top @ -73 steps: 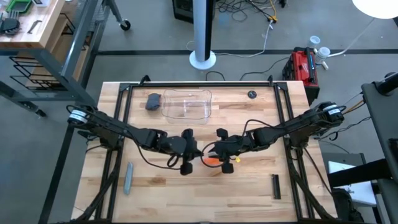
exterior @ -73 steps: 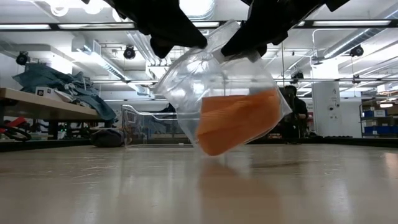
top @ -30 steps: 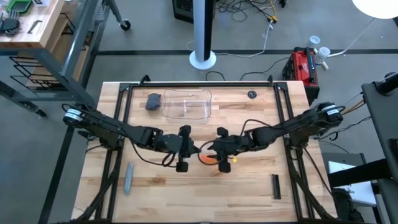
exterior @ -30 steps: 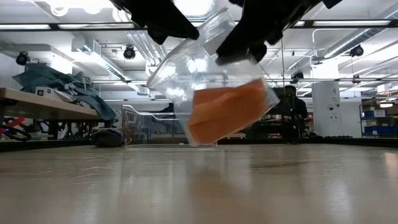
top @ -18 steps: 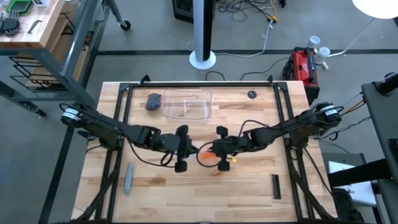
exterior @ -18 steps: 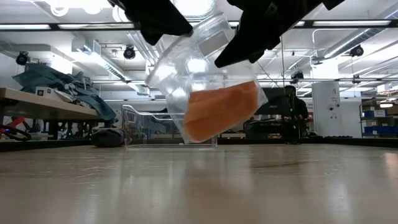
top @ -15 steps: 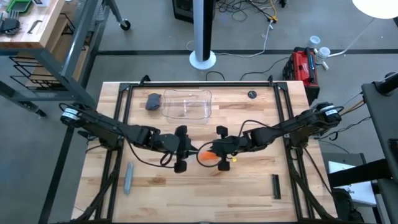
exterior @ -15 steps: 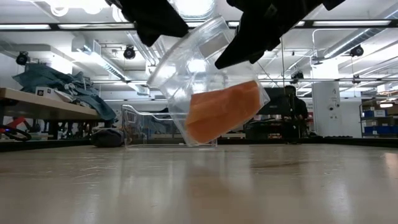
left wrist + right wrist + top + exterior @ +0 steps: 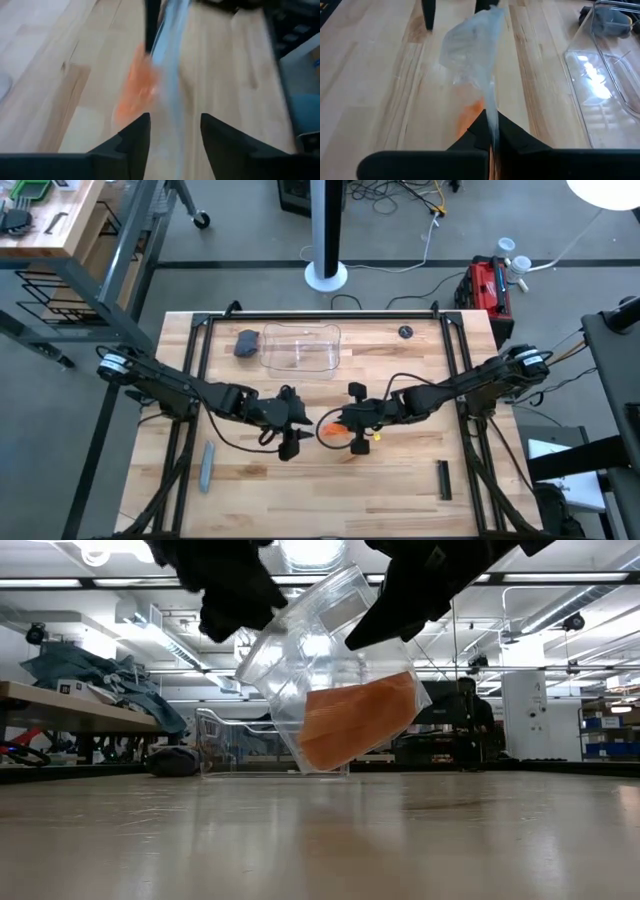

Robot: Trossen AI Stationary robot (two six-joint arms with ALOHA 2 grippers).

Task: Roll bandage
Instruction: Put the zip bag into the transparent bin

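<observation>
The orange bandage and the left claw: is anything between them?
Yes: the clear plastic wrapper. In the low view the bandage sits inside it, held up by the right gripper. The left gripper, jaws open, is just off the wrapper's other edge.

Bright orange bandage (image 9: 358, 720) in clear wrapper (image 9: 310, 635); black right gripper (image 9: 490, 131); pale wooden table (image 9: 400, 480).
</observation>
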